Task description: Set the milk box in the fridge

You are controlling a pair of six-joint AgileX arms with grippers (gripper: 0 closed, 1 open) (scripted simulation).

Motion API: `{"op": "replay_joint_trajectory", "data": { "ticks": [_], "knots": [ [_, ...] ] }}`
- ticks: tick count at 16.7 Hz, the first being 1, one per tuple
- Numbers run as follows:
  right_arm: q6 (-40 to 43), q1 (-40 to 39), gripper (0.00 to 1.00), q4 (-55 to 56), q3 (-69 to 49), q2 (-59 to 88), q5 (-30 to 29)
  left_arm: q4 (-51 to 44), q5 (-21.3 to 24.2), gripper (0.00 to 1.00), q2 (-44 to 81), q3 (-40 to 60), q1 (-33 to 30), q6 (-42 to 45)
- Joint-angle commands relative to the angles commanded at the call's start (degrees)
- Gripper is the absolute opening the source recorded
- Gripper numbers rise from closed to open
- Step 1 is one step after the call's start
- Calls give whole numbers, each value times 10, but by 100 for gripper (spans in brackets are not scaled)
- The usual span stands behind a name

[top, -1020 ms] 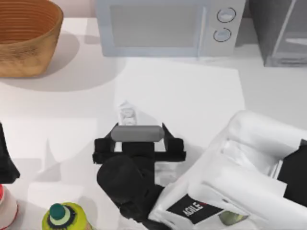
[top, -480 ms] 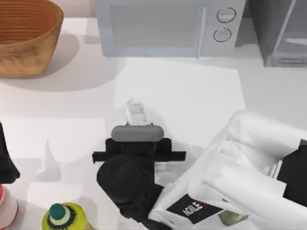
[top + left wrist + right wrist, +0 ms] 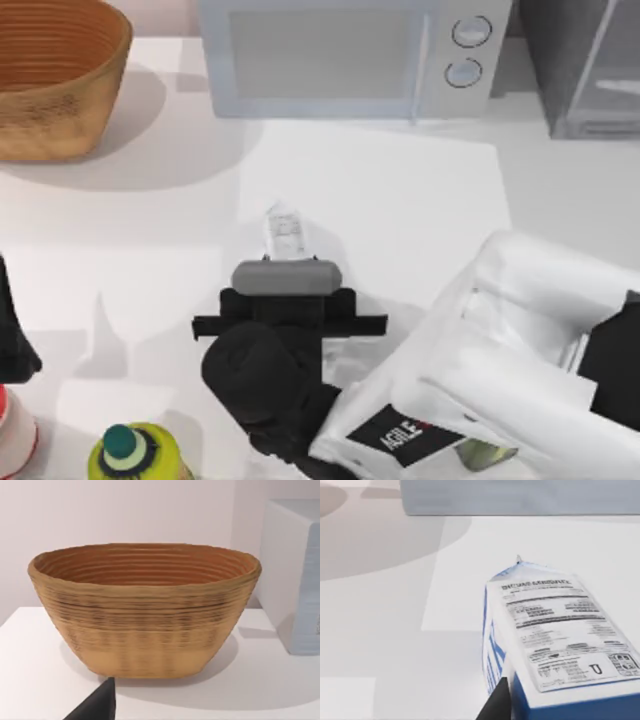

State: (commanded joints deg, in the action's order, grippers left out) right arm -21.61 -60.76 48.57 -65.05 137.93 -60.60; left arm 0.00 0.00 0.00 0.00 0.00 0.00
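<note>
The milk box (image 3: 285, 231) sits mid-table, its white printed face turned up and its lower part hidden under my right gripper (image 3: 288, 292). That gripper is shut on the milk box, its black body covering the carton from the near side. In the right wrist view the milk box (image 3: 555, 635) shows a label panel and a blue side, with one dark finger (image 3: 496, 702) pressed against it. The fridge (image 3: 590, 70), dark grey with a framed door, stands at the back right corner. My left gripper (image 3: 12, 330) stays parked at the left edge.
A pale microwave (image 3: 340, 55) with two knobs stands at the back centre, left of the fridge. A woven basket (image 3: 55, 75) fills the back left corner, also the basket (image 3: 145, 610) in the left wrist view. A green bottle (image 3: 135, 455) and a red-and-white object (image 3: 12, 435) stand front left.
My right gripper's fingers have drawn in from a wide spread onto the milk box. The carton's top shifted slightly right and away. The left arm has not moved.
</note>
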Motion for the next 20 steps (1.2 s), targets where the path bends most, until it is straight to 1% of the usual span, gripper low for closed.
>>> {"op": "replay_joint_trajectory", "data": {
  "ticks": [5,8,20],
  "knots": [
    [-1,-2,0,-1,0,-2,0,0,0,100,0,0,0,0],
    [1,-2,0,-31,-4,-25,0,0,0,100,0,0,0,0],
    [-2,-2,0,-270,-45,-227,4,0,0,100,0,0,0,0]
  ]
}}
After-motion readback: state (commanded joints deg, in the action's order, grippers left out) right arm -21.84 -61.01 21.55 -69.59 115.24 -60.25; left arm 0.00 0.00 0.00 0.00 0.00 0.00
